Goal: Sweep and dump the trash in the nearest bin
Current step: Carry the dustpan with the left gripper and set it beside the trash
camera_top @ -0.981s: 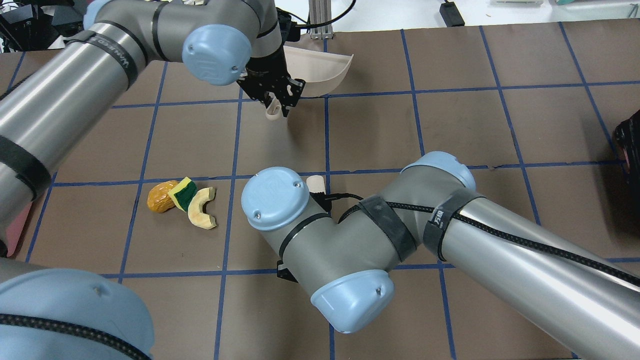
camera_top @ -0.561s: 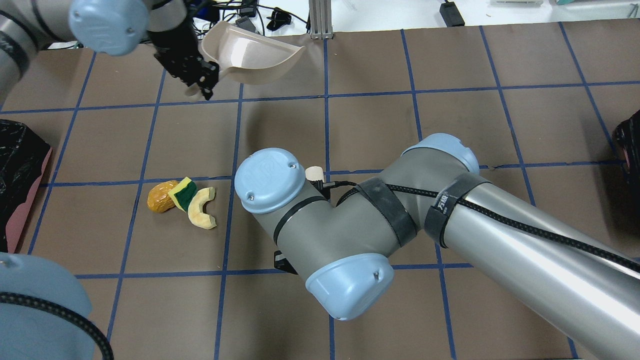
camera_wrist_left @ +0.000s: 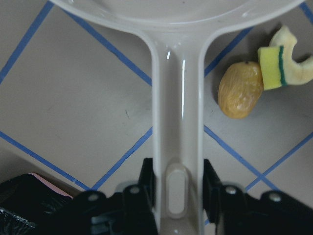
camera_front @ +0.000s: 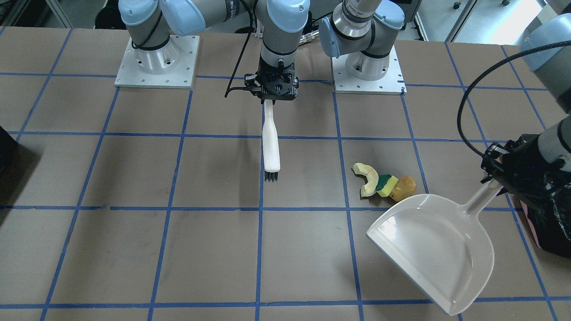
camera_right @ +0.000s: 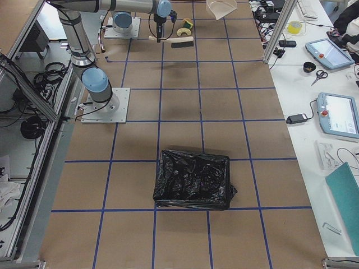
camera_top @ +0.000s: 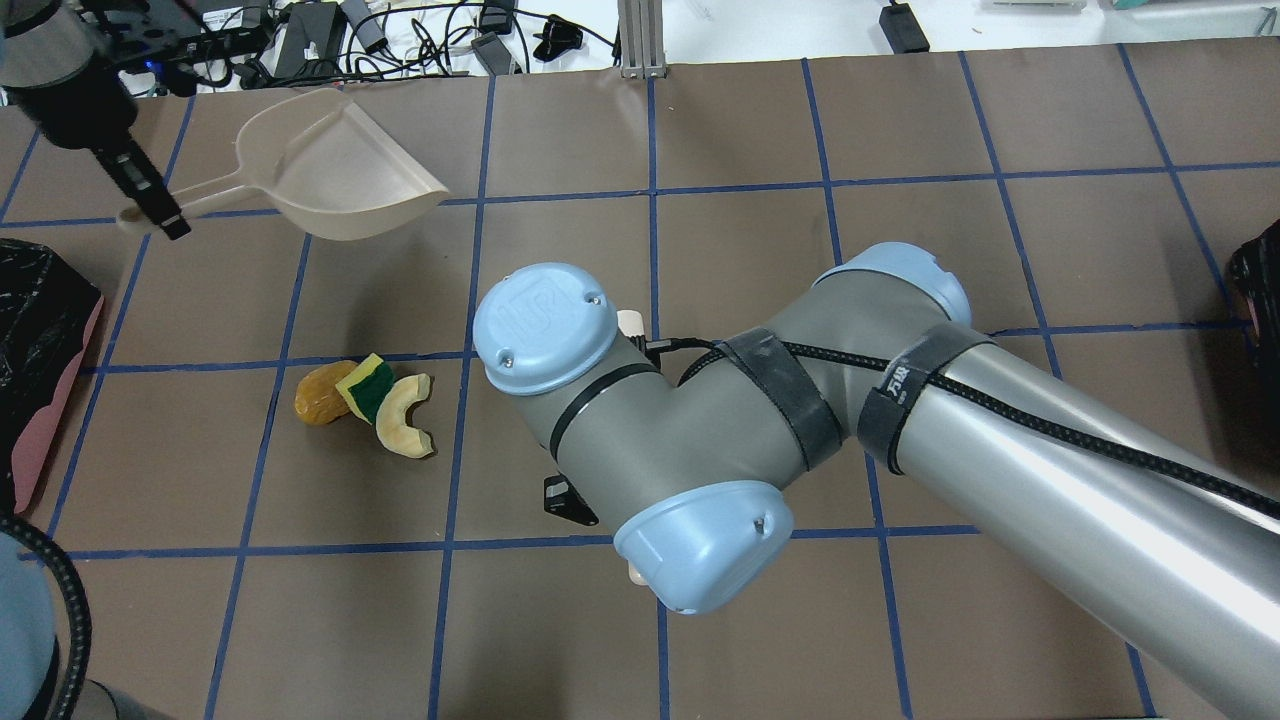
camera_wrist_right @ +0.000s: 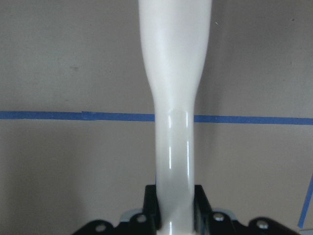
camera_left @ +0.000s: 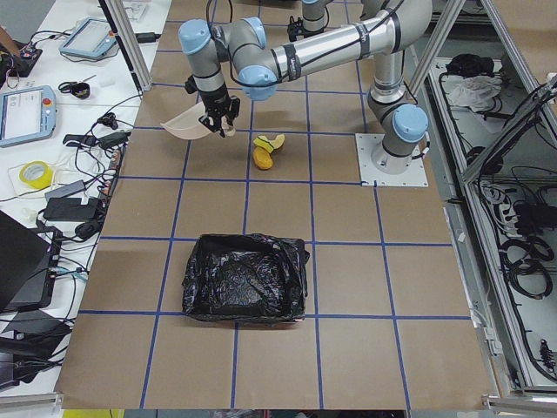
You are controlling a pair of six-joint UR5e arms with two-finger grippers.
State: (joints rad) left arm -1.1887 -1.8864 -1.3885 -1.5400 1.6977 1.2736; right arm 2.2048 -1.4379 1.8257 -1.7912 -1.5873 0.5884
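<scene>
My left gripper (camera_top: pixel 150 205) is shut on the handle of a beige dustpan (camera_top: pixel 340 170) and holds it in the air over the far left of the table; the wrist view shows the fingers (camera_wrist_left: pixel 146 178) clamped on the handle (camera_wrist_left: pixel 178 122). The trash lies in a row: an orange lump (camera_top: pixel 322 393), a yellow-green sponge (camera_top: pixel 365 387) and a pale crescent (camera_top: pixel 405 415). My right gripper (camera_front: pixel 270 96) is shut on a white brush (camera_front: pixel 271 142), whose dark bristles (camera_front: pixel 271 176) point down toward the table. The pink-sided bin with a black bag (camera_top: pixel 40 330) stands at the left edge.
A second black-bagged container (camera_right: pixel 193 179) stands toward the table's right end, and shows at the right edge of the overhead view (camera_top: pixel 1260 270). My right arm's elbow (camera_top: pixel 650 450) covers the middle of the overhead view. Cables and devices lie beyond the far edge (camera_top: pixel 330 25).
My left arm has swung the dustpan from the far middle of the table to the far left and turned it. The right arm shifted only slightly. The trash has not moved.
</scene>
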